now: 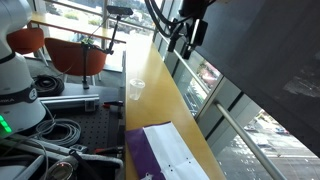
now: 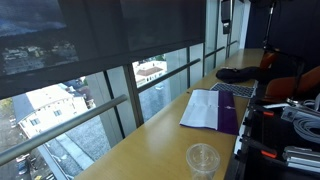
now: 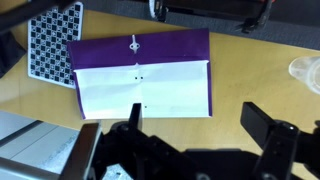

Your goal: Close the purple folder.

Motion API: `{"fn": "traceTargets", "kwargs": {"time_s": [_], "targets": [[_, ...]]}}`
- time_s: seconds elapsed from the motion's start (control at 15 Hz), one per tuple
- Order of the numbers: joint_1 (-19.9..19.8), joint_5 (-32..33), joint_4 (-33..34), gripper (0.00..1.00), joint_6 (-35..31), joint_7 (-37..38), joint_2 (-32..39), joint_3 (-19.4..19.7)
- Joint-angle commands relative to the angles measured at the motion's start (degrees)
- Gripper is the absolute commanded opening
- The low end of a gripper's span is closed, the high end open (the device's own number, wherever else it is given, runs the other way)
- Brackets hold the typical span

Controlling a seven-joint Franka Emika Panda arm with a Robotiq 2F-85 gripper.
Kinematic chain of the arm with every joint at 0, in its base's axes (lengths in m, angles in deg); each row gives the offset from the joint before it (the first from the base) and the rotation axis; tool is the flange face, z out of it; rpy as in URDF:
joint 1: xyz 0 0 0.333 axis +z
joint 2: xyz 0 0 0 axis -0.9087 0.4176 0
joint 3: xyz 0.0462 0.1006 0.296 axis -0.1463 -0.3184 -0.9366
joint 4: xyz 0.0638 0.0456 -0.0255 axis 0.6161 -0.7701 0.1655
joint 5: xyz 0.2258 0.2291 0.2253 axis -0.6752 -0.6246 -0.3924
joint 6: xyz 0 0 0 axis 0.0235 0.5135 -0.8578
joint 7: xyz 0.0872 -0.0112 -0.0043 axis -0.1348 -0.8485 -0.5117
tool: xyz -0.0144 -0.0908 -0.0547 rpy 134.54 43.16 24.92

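Note:
The purple folder (image 3: pixel 140 48) lies open and flat on the wooden counter, with a white sheet (image 3: pixel 140 92) showing on its near half. It also shows in both exterior views (image 1: pixel 140 150) (image 2: pixel 228 115). My gripper (image 3: pixel 197 122) is open and empty. It hangs high above the counter and touches nothing. In the wrist view the folder sits ahead of the jaws and a little to the left. The gripper shows near the top of both exterior views (image 1: pixel 184 30) (image 2: pixel 226 14).
A small clear cup (image 3: pixel 308 72) (image 1: pixel 137 88) (image 2: pixel 203 158) stands on the counter beside the folder. A black patterned pad (image 3: pixel 52 45) lies by the folder's other end. Windows run along the counter's far edge. The robot base (image 1: pixel 20 90) and cables lie on the inner side.

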Motion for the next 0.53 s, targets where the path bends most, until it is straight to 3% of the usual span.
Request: {"fn": "traceTargets", "kwargs": {"time_s": [0.0,0.2,0.47], "targets": [[-3.3,4.3,-1.4,1.0,-12.8,-3.5,4.5,4.1],[-6.2,0.8,-0.4,1.0,-21.3,-10.1,10.3,8.1],[-9.4,-8.2,4.5,1.0,-24.7,-25.5,18.5,10.8]]}}
